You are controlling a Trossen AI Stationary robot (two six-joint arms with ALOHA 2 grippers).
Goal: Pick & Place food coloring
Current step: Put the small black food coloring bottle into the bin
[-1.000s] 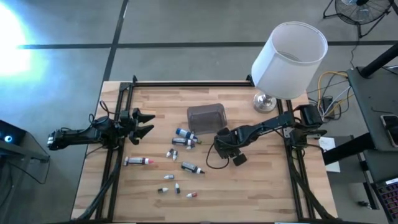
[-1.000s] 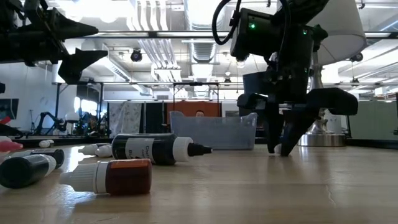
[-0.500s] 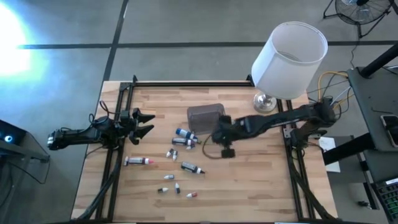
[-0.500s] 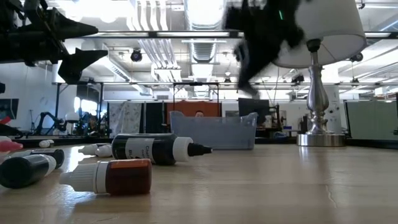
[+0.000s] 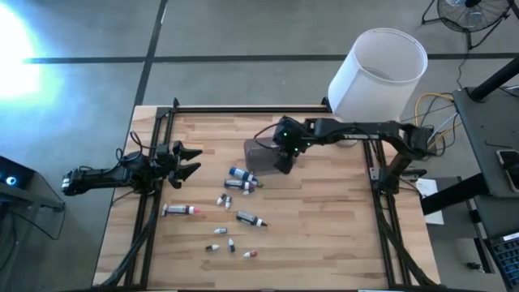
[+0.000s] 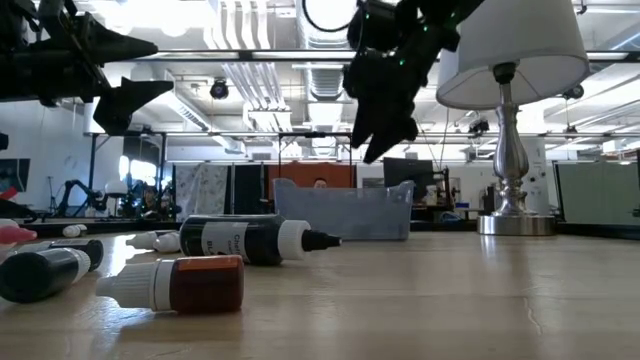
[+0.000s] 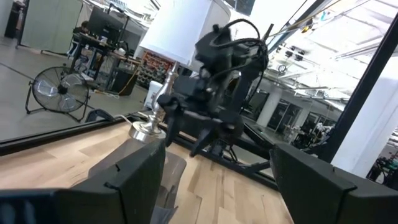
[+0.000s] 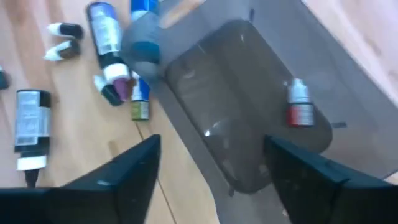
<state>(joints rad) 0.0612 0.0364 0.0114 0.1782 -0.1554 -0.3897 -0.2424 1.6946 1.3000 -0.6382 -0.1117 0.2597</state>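
Pale wooden surface [image 5: 324,235] carrying a grey tub [image 5: 263,150], scattered food coloring bottles [image 5: 241,182] beside it, and a lamp [image 5: 377,69]

bottle labels [image 6: 232,240] blurred, only a few letters readable on the dark bottle

The right gripper [image 5: 283,157] hangs over the grey tub [image 5: 268,152], fingers spread apart. The left gripper [image 5: 188,161] waits well left of the tub, fingers parted.

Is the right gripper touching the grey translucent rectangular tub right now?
Apart. The low view shows the right gripper hanging well above the grey translucent rectangular tub, with open room between them.
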